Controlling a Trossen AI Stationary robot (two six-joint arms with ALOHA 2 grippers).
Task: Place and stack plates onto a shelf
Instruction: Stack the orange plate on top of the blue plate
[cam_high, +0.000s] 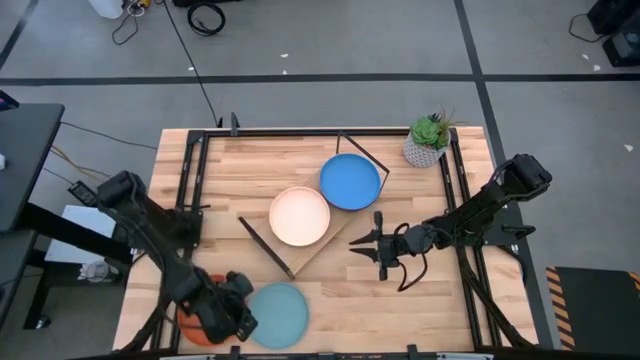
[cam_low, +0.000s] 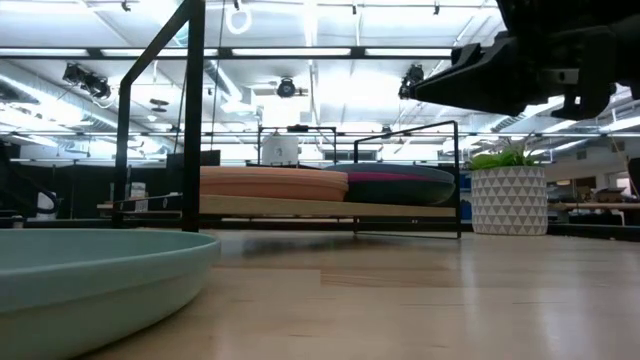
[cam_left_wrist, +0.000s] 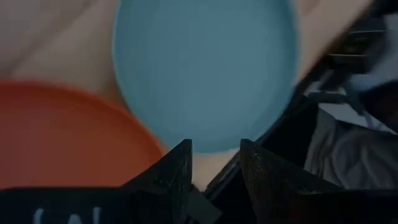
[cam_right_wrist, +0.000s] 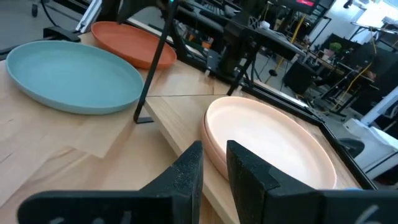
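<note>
A light-blue plate (cam_high: 285, 315) (cam_left_wrist: 205, 68) lies flat on the table by its near edge. An orange plate (cam_high: 188, 325) (cam_left_wrist: 62, 137) lies to its left, partly hidden under the left arm. My left gripper (cam_high: 240, 312) (cam_left_wrist: 216, 146) hovers open over the gap between these two plates. The shelf (cam_high: 318, 250) (cam_low: 300, 208) stands slantwise at mid-table. It carries a stack topped by a cream plate (cam_high: 299, 215) (cam_right_wrist: 267, 140) and one topped by a blue plate (cam_high: 350, 181). My right gripper (cam_high: 362, 246) (cam_right_wrist: 214, 146) hangs narrowly open just right of the shelf, pointing at the cream plate.
A potted plant (cam_high: 428, 140) (cam_low: 510, 195) stands at the far right corner. Black frame rails (cam_high: 190, 180) run along the table's left and right sides. The shelf's thin rod frame (cam_right_wrist: 152, 68) rises at its ends. Bare wood (cam_high: 430, 300) lies on the near right.
</note>
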